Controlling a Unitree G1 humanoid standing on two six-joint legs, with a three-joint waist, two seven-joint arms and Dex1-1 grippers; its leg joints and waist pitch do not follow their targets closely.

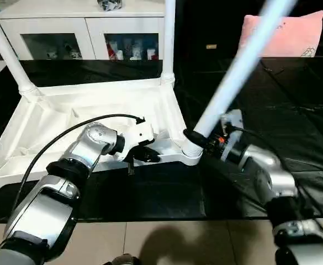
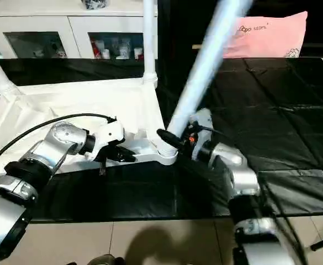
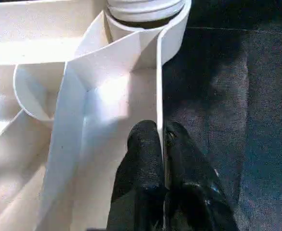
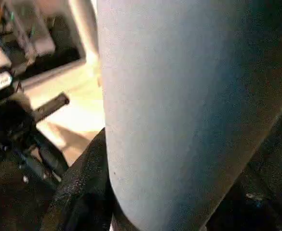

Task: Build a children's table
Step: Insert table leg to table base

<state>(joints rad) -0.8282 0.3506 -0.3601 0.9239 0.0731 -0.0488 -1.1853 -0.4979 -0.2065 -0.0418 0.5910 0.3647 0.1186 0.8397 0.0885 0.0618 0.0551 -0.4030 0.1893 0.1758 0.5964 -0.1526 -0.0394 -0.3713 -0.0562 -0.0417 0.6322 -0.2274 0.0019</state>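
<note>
A black sheet (image 1: 294, 110) covers the table, and on it lies the white tabletop (image 1: 89, 118), upside down with its ribbed underside facing up, on the robot's left half of the scene. Behind it stands a white cabinet (image 1: 84, 27) with glass doors, and farther right a pink pillow (image 1: 285, 33) leans at the back. Two legs already stand upright in the far corner sockets: one at the far left (image 1: 4, 49), tilted a little outward, and one at the far right corner (image 1: 168, 38). A third leg (image 1: 238, 69) rises at a slant from the near right corner socket (image 1: 190, 149), leaning up and away toward the robot's right; its lower end sits in the round socket. The right pincer (image 1: 197, 138) is clenched around this leg just above the socket, the black fingers (image 4: 83, 192) pressed against the pale tube, as the right wrist view shows close up. The left pincer (image 3: 162, 159) is closed on the thin upright side wall of the tabletop's near edge, one black finger on each face of the wall, just beside the same near right corner socket (image 3: 145, 14). In the head views the left pincer (image 1: 144, 152) sits on that near rim, a short way left of the right pincer, with a black cable (image 1: 78, 130) arching over the left forearm.
</note>
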